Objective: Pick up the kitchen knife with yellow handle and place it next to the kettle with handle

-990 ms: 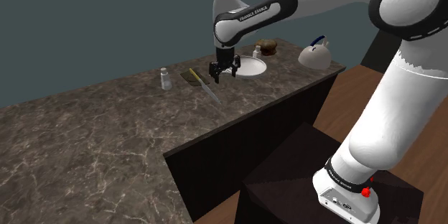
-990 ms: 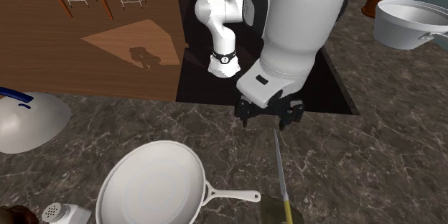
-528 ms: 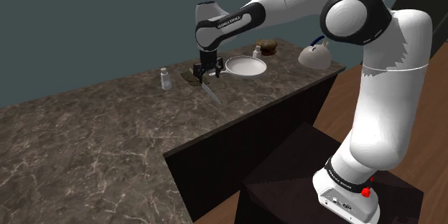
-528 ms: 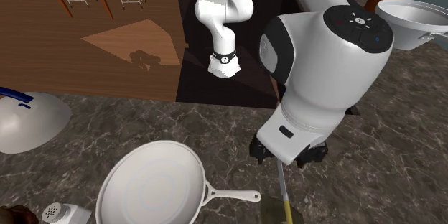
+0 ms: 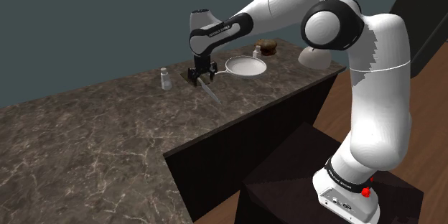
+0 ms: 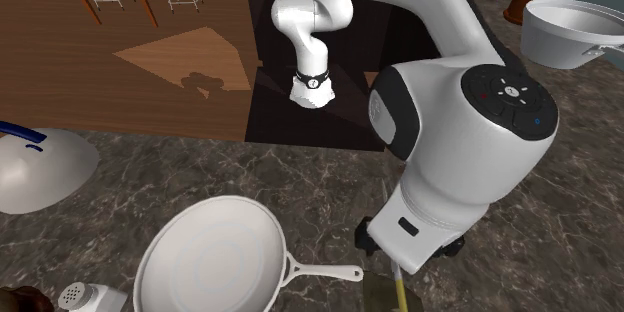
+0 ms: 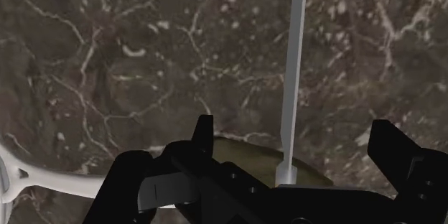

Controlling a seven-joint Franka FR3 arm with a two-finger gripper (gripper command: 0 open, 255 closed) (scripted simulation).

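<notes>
On the dark veined stone counter [image 5: 108,151], the knife [image 7: 294,64] lies flat. The wrist view shows its thin grey blade running between the spread fingers [image 7: 204,133], touching neither. Gripper [image 7: 294,126] open, holding nothing. The second exterior view adds the yellow handle [image 6: 399,286] resting on an olive pad [image 6: 378,295], beside the white pan [image 6: 215,260]. The domed white kettle [image 6: 40,170], blue-handled, sits well apart. Shoulder view: small white shaker [image 5: 166,80] near the gripper.
</notes>
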